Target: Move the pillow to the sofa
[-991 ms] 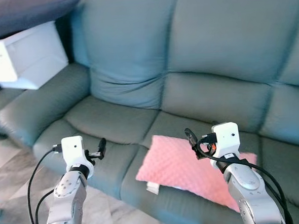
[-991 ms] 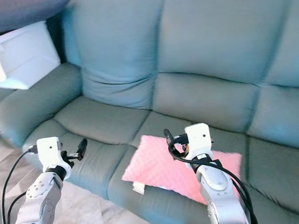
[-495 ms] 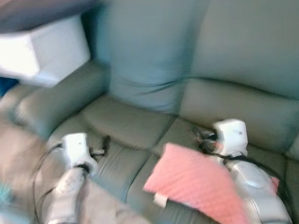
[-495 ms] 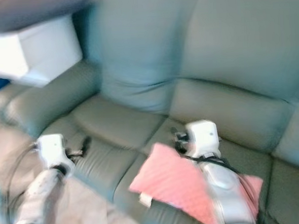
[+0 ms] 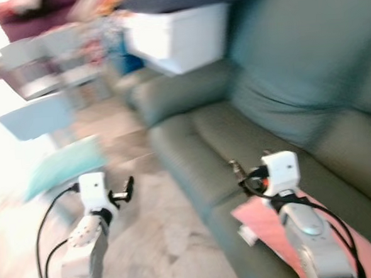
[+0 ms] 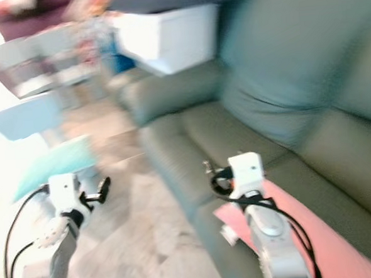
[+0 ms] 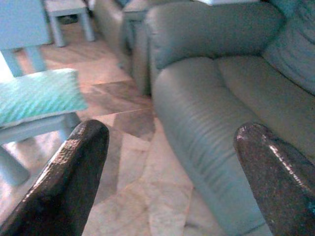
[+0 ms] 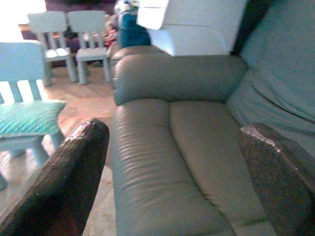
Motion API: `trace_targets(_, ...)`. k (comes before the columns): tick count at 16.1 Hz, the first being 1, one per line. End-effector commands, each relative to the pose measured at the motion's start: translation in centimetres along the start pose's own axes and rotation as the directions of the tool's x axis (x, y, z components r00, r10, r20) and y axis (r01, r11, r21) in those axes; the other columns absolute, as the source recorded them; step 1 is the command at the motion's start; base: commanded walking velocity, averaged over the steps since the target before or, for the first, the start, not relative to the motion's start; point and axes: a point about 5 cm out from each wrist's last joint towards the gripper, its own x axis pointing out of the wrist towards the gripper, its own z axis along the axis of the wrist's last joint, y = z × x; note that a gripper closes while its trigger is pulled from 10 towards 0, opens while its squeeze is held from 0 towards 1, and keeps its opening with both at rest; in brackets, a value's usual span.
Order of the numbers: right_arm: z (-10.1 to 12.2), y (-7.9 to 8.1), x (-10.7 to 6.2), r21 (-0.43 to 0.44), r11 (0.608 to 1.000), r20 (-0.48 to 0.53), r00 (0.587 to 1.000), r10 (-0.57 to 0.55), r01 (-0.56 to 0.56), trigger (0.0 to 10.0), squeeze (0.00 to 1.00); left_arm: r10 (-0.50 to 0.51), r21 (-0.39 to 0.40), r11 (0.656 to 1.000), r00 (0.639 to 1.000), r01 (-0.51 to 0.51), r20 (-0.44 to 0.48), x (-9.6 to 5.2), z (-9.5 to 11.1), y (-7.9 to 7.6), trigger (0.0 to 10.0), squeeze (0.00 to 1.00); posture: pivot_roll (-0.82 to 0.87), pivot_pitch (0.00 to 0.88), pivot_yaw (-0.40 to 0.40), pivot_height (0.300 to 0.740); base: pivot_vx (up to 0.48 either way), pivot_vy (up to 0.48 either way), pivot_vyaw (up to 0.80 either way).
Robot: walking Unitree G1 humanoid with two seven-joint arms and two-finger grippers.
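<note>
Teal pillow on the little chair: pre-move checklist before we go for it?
1. Left tool open with nothing between its fingers: ok.
2. Right tool open with nothing between its fingers: ok.
3. Teal pillow in sight, lying flat on the small blue chair: ok.
4. Head views sharp enough to aim by: not ok, both are motion-blurred; the wrist views are clearer.
5. Free spot on the sofa: ok, the seat next to the armrest is bare; the pink pillow lies further along.
6. Pillow within reach of either tool: cannot tell, though it looks well off.
</note>
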Motion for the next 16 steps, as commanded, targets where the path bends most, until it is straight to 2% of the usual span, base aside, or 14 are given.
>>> trace_targets(1,0.3,0.7,0.3,0.002,1.000,0.009,1.000,0.025,-0.025,10.0,0.00,0.024,0.004,1.000,1.000,-0.024,0.000,-0.1,0.2,0.7,10.0,0.00,-0.24,0.054,0.086,0.740,0.000,0.000,0.54)
trace_targets(11,0.2,0.9,0.4,-0.003,1.000,0.007,1.000,0.029,-0.029,10.0,0.00,0.049,0.020,0.999,0.999,-0.050,0.003,0.0,0.2,1.0,10.0,0.00,-0.24,0.056,0.086,0.740,0.000,0.000,0.54)
trace_targets(14,0.2,0.9,0.4,-0.004,1.000,0.004,1.000,0.031,-0.031,10.0,0.00,0.102,0.075,0.991,0.993,-0.106,0.055,0.0,0.5,1.5,10.0,0.00,-0.24,0.055,0.088,0.740,0.000,0.000,0.52)
trace_targets(15,0.1,0.9,0.4,-0.003,1.000,0.005,1.000,0.031,-0.031,10.0,0.00,0.088,0.078,0.993,0.995,-0.092,0.057,0.0,0.6,1.7,10.0,0.00,-0.24,0.053,0.088,0.740,0.000,0.000,0.52)
trace_targets(16,0.2,0.9,0.3,0.004,1.000,0.011,0.999,0.031,-0.031,10.0,0.00,0.055,0.044,0.997,0.997,-0.058,0.060,-0.1,0.7,1.7,10.0,0.00,-0.24,0.052,0.088,0.740,0.000,0.000,0.00)
